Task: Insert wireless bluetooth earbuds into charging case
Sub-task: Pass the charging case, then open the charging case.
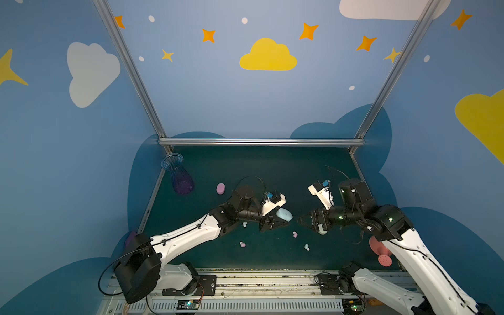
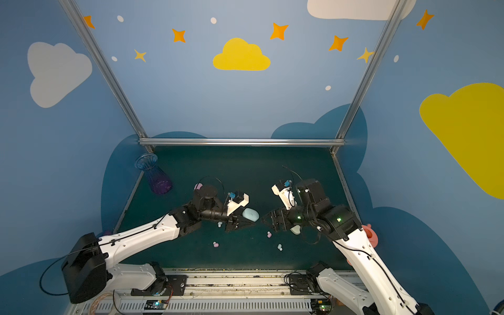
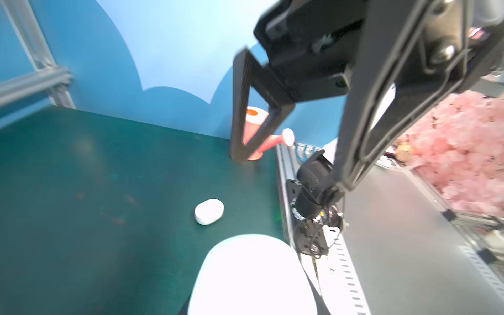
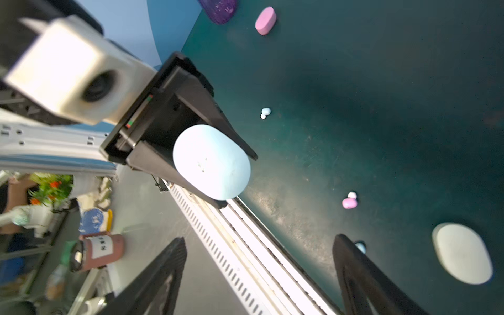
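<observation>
My left gripper is shut on a pale blue oval charging case, held above the mat near its middle. In the right wrist view the case sits between the left gripper's two black fingers. My right gripper faces it from a short gap away, open and holding nothing. Loose earbuds lie on the green mat: a pale blue one, two pink ones and another pale blue one.
A white case lies under my right gripper. A pink case lies behind the left arm. A purple glass vase stands at the back left corner. A pink watering can stands at the right edge.
</observation>
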Motion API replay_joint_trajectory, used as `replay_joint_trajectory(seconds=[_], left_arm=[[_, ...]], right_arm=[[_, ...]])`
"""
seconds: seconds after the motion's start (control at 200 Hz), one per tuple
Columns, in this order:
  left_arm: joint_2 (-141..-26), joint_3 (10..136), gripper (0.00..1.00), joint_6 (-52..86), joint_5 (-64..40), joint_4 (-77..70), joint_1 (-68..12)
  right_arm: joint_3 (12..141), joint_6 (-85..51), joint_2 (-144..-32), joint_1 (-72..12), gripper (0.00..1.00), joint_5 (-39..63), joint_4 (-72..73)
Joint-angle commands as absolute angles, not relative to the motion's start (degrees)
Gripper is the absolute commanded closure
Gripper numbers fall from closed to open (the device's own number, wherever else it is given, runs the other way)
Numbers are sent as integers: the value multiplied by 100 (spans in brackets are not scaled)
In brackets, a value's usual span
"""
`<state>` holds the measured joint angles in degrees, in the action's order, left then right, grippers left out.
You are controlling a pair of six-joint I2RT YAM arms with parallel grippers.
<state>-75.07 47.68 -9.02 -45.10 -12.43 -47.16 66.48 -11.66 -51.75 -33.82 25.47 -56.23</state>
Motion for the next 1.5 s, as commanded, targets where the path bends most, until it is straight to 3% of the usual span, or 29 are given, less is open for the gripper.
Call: replay_joint_trajectory(seconds=[0.0, 0.501, 1.091, 1.497], left_arm=[[-7493, 4983, 80, -838, -4908, -1061, -4702], [-7493, 5034, 81, -810, -5096, -1073, -4701], [-7438, 5064, 81, -1035, -5147, -839, -4856], [-7342, 5036, 82, -1015, -5108, -865, -4939]], right_arm=[[6653, -613, -5181, -3589, 18, 2237, -5389], [6875, -232, -5681, -4627, 18, 1182, -5247], [7132, -411, -5814, -4555, 18, 105, -5276], [7209, -660, -5872, -4303, 18, 136, -5282]])
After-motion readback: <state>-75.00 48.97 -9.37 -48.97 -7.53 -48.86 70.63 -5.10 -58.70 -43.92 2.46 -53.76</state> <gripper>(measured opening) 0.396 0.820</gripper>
